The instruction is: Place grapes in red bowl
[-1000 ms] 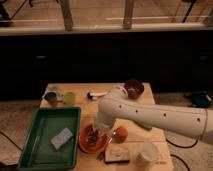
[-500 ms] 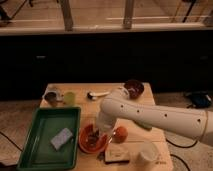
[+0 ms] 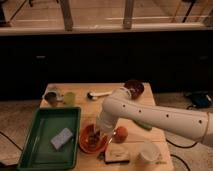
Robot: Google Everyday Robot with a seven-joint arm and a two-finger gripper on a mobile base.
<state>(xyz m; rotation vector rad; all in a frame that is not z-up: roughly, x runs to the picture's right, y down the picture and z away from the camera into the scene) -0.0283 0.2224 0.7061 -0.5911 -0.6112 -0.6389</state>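
one gripper (image 3: 98, 133) sits low over the red bowl (image 3: 86, 142), grapes (image 3: 93, 141) right beneath it for the drop.

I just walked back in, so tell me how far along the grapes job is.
Nearly done, by the look of it. The gripper hangs just above the red bowl, and a dark lump inside the bowl looks like the grapes. It is not clear whether they have been let go. What is left: confirm the release, then lift the arm away.
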